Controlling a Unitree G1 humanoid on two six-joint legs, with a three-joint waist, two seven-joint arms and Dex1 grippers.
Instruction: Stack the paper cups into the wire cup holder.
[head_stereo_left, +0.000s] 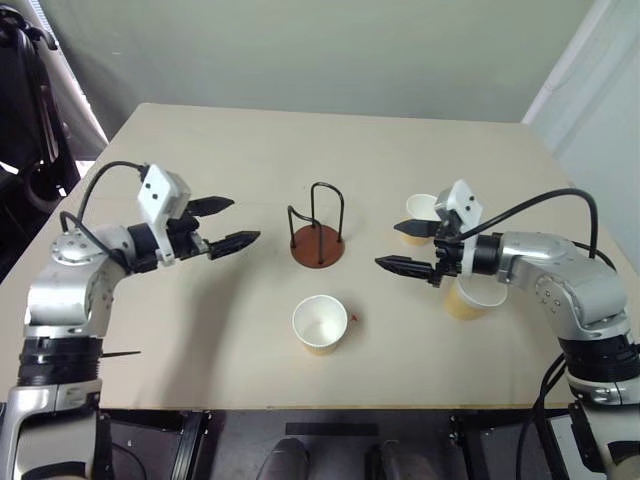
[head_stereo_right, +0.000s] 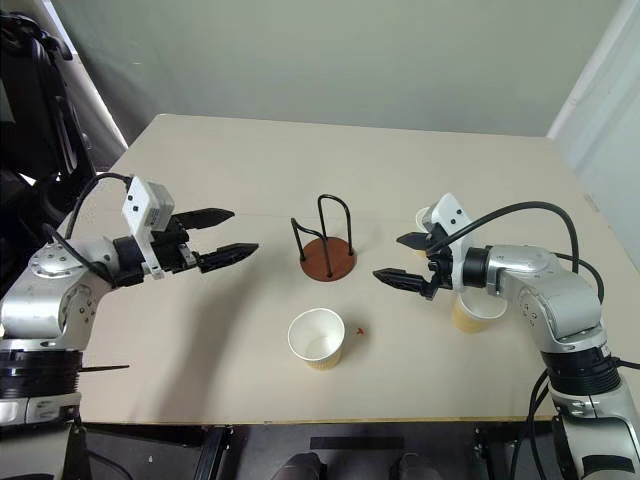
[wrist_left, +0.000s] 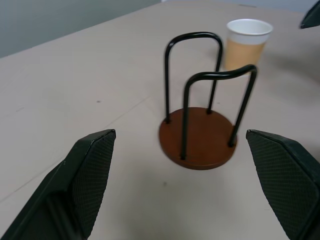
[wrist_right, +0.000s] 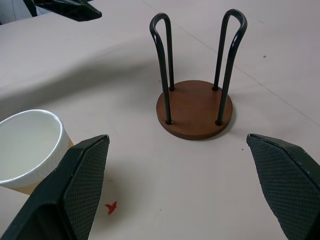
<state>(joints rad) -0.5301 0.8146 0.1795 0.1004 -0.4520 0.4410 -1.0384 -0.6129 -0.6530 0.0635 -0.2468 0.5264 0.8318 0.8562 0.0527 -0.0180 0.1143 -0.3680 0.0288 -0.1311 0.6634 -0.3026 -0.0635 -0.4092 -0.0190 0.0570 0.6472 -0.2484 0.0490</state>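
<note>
While both grippers, left gripper (head_stereo_left: 222, 224) and right gripper (head_stereo_left: 407, 248), are hovering spread and empty, you're targeting the front-edge paper cup (head_stereo_left: 320, 324); wire cup holder (head_stereo_left: 318, 243) is sitting mid-table, so pinch the rim squarely.

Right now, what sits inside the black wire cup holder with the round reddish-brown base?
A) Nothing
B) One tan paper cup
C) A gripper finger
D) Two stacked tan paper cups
A: the black wire cup holder with the round reddish-brown base has a bare disc between its arches, and all three tan paper cups stand on the table outside it.
</note>
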